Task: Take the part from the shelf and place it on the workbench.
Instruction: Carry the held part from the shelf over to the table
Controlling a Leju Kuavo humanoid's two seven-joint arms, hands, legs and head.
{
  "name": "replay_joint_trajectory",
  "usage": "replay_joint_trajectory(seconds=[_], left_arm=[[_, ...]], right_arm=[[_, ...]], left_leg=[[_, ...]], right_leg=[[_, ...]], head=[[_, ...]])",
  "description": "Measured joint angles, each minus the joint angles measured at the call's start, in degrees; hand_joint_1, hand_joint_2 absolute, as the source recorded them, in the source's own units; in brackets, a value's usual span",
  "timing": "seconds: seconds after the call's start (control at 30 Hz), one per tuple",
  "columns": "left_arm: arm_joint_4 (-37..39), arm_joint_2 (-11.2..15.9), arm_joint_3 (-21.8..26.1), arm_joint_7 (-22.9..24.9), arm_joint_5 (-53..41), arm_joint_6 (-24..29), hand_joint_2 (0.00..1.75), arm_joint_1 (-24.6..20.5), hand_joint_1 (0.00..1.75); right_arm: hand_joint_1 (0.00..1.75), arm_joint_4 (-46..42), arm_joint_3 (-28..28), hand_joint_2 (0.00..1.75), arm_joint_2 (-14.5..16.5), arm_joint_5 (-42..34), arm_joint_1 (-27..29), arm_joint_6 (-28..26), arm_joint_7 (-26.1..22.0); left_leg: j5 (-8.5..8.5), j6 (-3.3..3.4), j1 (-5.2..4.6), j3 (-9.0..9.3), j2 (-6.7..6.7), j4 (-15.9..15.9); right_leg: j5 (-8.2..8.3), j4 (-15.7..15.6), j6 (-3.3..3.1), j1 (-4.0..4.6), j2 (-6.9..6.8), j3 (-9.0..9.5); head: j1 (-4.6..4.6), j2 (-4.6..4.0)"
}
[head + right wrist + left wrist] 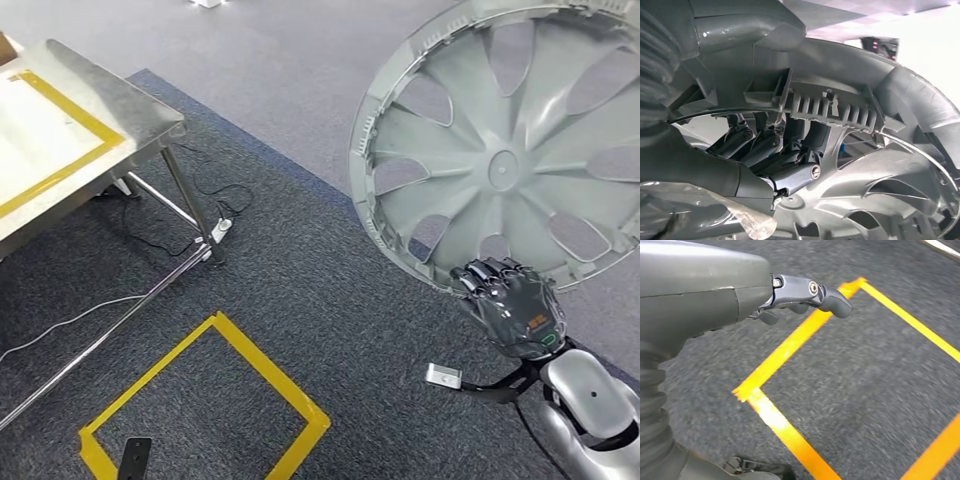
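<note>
The right robot hand [513, 305] grips the lower rim of the grey wheel cover [504, 140], held up at right. The left robot hand [806, 295] hangs empty, fingers loosely apart. Carrying step: next, bring it over to the steel table [113, 100], far left.

At the right, the right robot hand [513, 305] grips the near rim of a large grey wheel cover [506, 140], which is held tilted above the floor with its spoked inner face in sight. At the far left stands a metal bench [113, 100], its top marked with yellow tape, on thin metal legs [189, 200]. Cables [226, 200] lie on the dark carpet [317, 260] under it. Near the middle, a yellow tape square [226, 330] marks the carpet.
</note>
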Motion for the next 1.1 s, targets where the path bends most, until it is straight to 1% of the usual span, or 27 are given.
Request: replay_joint_trajectory(seconds=[0.03, 0.07, 0.1, 0.13, 0.17, 0.23, 0.3, 0.37, 0.4, 0.47, 0.5, 0.53, 0.57, 0.6, 0.63, 0.67, 0.7, 0.73, 0.77, 0.8, 0.83, 0.9, 0.93, 0.97, 1.03, 1.07, 1.1], left_arm=[[0.0, -0.01, 0.0, 1.01, -0.23, 0.42, 1.75, -0.02, 0.0], [0.0, -0.02, 0.0, 2.16, -0.55, 0.94, 1.75, 0.03, 0.0], [0.0, -0.02, 0.0, 3.27, -0.92, 1.44, 1.75, 0.14, 0.0], [0.0, 0.0, 0.01, 4.17, -1.19, 1.86, 1.75, 0.28, 0.0], [0.0, 0.04, 0.02, 4.75, -1.35, 2.13, 1.75, 0.41, 0.0], [0.0, 0.13, 0.03, 5.2, -1.52, 2.38, 1.75, 0.5, 0.0], [0.0, 0.16, 0.03, 5.4, -1.67, 2.49, 1.75, 0.39, 0.0], [0.0, 0.18, 0.02, 5.87, -1.86, 2.58, 1.75, 0.48, 0.0], [0.0, 0.14, 0.02, 6.14, -1.95, 2.62, 1.75, 0.62, 0.0], [0.0, 0.09, 0.0, 6.46, -2.03, 2.71, 1.75, 0.72, 0.0], [0.0, 0.07, -0.01, 6.42, -2.04, 2.74, 1.75, 0.7, 0.0], [0.0, 0.09, -0.02, 6.33, -2.05, 2.75, 1.75, 0.64, 0.0], [0.0, 0.1, -0.02, 6.21, -2.05, 2.7, 1.75, 0.61, 0.0], [0.0, 0.07, -0.02, 6.08, -2.05, 2.66, 1.75, 0.6, 0.0], [0.0, 0.04, -0.02, 6.0, -2.05, 2.61, 1.75, 0.61, 0.0], [0.0, 0.01, -0.03, 5.95, -2.05, 2.56, 1.75, 0.62, 0.0], [0.0, -0.02, -0.04, 5.82, -2.05, 2.51, 1.75, 0.61, 0.0], [0.0, -0.01, -0.05, 5.61, -2.05, 2.45, 1.75, 0.56, 0.0], [0.0, -0.01, -0.06, 5.33, -2.05, 2.37, 1.75, 0.5, 0.0], [0.0, 0.01, -0.07, 5.02, -2.04, 2.27, 1.75, 0.46, 0.0], [0.0, 0.02, -0.08, 4.76, -2.04, 2.2, 1.75, 0.48, 0.0], [0.01, 0.07, -0.08, 4.4, -2.02, 2.12, 1.75, 0.69, 0.0], [0.02, 0.07, -0.08, 4.26, -2.02, 2.09, 1.75, 0.77, 0.0], [0.03, 0.06, -0.08, 4.14, -2.02, 2.03, 1.75, 0.74, 0.0], [0.04, -0.07, -0.11, 3.94, -2.05, 1.82, 1.75, 0.55, 0.0], [0.04, -0.15, -0.13, 3.88, -2.08, 1.7, 1.75, 0.47, 0.0], [0.04, -0.24, -0.15, 3.85, -2.11, 1.63, 1.75, 0.46, 0.0]], right_arm=[[1.75, -0.05, -0.05, 1.75, 0.0, 0.04, 0.14, 0.0, 0.02], [1.75, -0.05, -0.09, 1.75, 0.0, 0.08, 0.34, 0.01, 0.03], [1.75, -0.05, -0.1, 1.75, 0.0, 0.11, 0.57, 0.01, 0.03], [1.75, -0.05, -0.12, 1.75, 0.0, 0.14, 0.76, 0.02, 0.03], [1.75, -0.08, -0.14, 1.75, 0.0, 0.14, 0.89, 0.02, 0.05], [1.75, -0.25, -0.22, 1.75, -0.01, 0.14, 0.96, 0.01, 0.1], [1.75, -0.44, -0.27, 1.75, -0.02, 0.15, 0.98, -0.01, 0.1], [1.75, -0.59, -0.26, 1.75, -0.03, 0.2, 1.09, -0.01, 0.09], [1.75, -0.74, -0.29, 1.75, -0.07, 0.22, 1.19, -0.02, 0.11], [1.75, -1.12, -0.56, 1.75, -0.25, 0.21, 1.45, -0.08, 0.24], [1.75, -1.23, -0.74, 1.75, -0.39, 0.22, 1.61, -0.11, 0.27], [1.75, -1.3, -0.89, 1.75, -0.51, 0.22, 1.83, -0.13, 0.28], [1.75, -1.31, -1.01, 1.75, -0.61, 0.24, 2.11, -0.13, 0.27], [1.75, -1.31, -1.08, 1.75, -0.64, 0.25, 2.39, -0.12, 0.26], [1.75, -1.32, -1.14, 1.75, -0.67, 0.23, 2.6, -0.11, 0.27], [1.75, -1.34, -1.2, 1.75, -0.7, 0.21, 2.73, -0.11, 0.28], [1.75, -1.37, -1.27, 1.75, -0.75, 0.19, 2.76, -0.11, 0.29], [1.75, -1.41, -1.33, 1.75, -0.79, 0.18, 2.74, -0.1, 0.29], [1.75, -1.48, -1.39, 1.75, -0.83, 0.18, 2.72, -0.11, 0.29], [1.75, -1.54, -1.44, 1.75, -0.83, 0.19, 2.77, -0.11, 0.28], [1.75, -1.58, -1.43, 1.75, -0.84, 0.19, 2.82, -0.11, 0.26], [1.75, -1.63, -1.4, 1.75, -0.84, 0.19, 2.85, -0.1, 0.26], [1.75, -1.64, -1.41, 1.75, -0.85, 0.16, 2.79, -0.09, 0.27], [1.75, -1.68, -1.46, 1.75, -0.85, 0.11, 2.72, -0.06, 0.29], [1.75, -1.75, -1.63, 1.75, -0.9, 0.01, 2.65, 0.02, 0.28], [1.75, -1.78, -1.68, 1.75, -0.93, -0.06, 2.63, 0.08, 0.22], [1.75, -1.78, -1.69, 1.75, -0.96, -0.1, 2.61, 0.14, 0.16]], left_leg=[[-1.79, -0.14, 0.08, -1.86, 0.83, 4.03], [-2.89, -0.19, 0.14, -3.35, 1.08, 7.22], [-3.02, -0.16, 0.16, -4.04, 1.16, 8.78], [-2.03, -0.04, 0.14, -3.65, 1.23, 8.1], [-0.16, 0.2, 0.06, -2.14, 1.52, 5.16], [3.13, 1.0, -0.52, 1.84, 3.65, -2.67], [3.9, 1.64, -1.13, 3.79, 5.22, -6.79], [3.8, 2.03, -1.21, 3.94, 4.31, -7.37], [3.95, 2.28, -1.06, 4.16, 3.66, -7.76], [4.23, 2.86, -0.64, 4.69, 2.45, -8.43], [4.26, 3.05, -0.48, 4.78, 1.86, -8.55], [4.25, 3.17, -0.42, 4.78, 1.2, -8.56], [4.22, 3.22, -0.4, 4.79, 0.47, -8.55], [4.21, 3.23, -0.4, 4.82, -0.28, -8.53], [4.2, 3.22, -0.38, 4.87, -1.07, -8.5], [4.17, 3.16, -0.32, 4.95, -1.88, -8.44], [4.08, 3.02, -0.27, 4.99, -2.64, -8.33], [3.98, 2.81, -0.29, 4.91, -3.36, -8.13], [3.92, 2.58, -0.29, 4.69, -4.03, -7.87], [3.94, 2.29, -0.27, 4.4, -4.65, -7.67], [4.06, 2.01, -0.23, 4.11, -5.28, -7.56], [4.11, 1.48, -0.2, 3.8, -5.99, -7.44], [3.63, 1.18, -0.32, 3.48, -5.02, -6.77], [2.54, 0.87, -0.42, 2.69, -3.4, -5.0], [-0.78, 0.31, -0.29, -0.41, 0.18, 1.69], [-2.2, 0.16, -0.12, -2.2, 0.91, 5.42], [-2.75, 0.1, 0.0, -3.39, 1.15, 7.86]], right_leg=[[-0.12, 0.0, -0.21, 0.16, -0.86, 0.1], [-0.25, 0.01, -0.32, 0.29, -1.68, 0.21], [-0.39, 0.01, -0.38, 0.39, -2.47, 0.35], [-0.54, 0.02, -0.4, 0.48, -3.2, 0.55], [-0.73, 0.02, -0.38, 0.56, -3.89, 0.83], [-1.17, 0.02, -0.21, 0.81, -5.2, 1.4], [-1.48, -0.07, 0.16, 1.09, -6.43, 1.7], [-1.66, -0.37, 0.68, 1.22, -7.64, 2.03], [-2.0, -0.3, 1.0, 1.16, -7.35, 2.15], [-3.96, 2.54, 1.49, 1.0, -4.65, 0.93], [-5.54, 5.74, 1.62, 0.89, -2.82, -0.71], [-7.14, 9.69, 1.71, 0.87, -1.7, -2.81], [-8.19, 13.18, 1.82, 0.87, -1.24, -4.8], [-8.32, 15.2, 1.89, 0.86, -1.08, -6.17], [-7.22, 14.99, 1.93, 0.83, -0.99, -6.49], [-5.1, 12.44, 1.93, 0.75, -0.76, -5.64], [-2.71, 8.47, 1.96, 0.56, 0.01, -4.05], [-1.03, 4.64, 1.98, 0.35, 1.26, -2.36], [-0.14, 1.8, 1.92, 0.16, 2.36, -0.93], [-0.05, 0.36, 1.83, 0.07, 3.11, -0.14], [-0.36, 0.09, 1.64, 0.13, 3.19, 0.19], [-0.34, -0.1, 1.16, 0.06, 1.98, 0.48], [-0.35, -0.22, 0.85, -0.01, 1.3, 0.67], [-0.38, -0.35, 0.55, -0.11, 0.54, 0.88], [-0.6, -0.42, 0.04, 0.05, -1.06, 1.21], [-0.73, -0.42, -0.08, 0.16, -1.89, 1.32], [-0.87, -0.41, -0.15, 0.25, -2.66, 1.45]], head=[[-0.05, 0.0], [-0.06, 0.0], [-0.06, 0.0], [-0.07, 0.0], [-0.07, 0.0], [-0.07, 0.0], [0.0, 0.0], [0.05, 0.0], [0.1, 0.0], [0.32, 0.0], [0.47, 0.0], [0.54, 0.0], [0.6, 0.0], [0.6, 0.0], [0.59, 0.0], [0.6, 0.0], [0.6, 0.0], [0.61, 0.0], [0.59, 0.0], [0.57, 0.0], [0.56, 0.0], [0.55, 0.0], [0.31, 0.0], [0.05, 0.0], [-0.46, 0.0], [-0.48, 0.0], [-0.5, 0.0]])
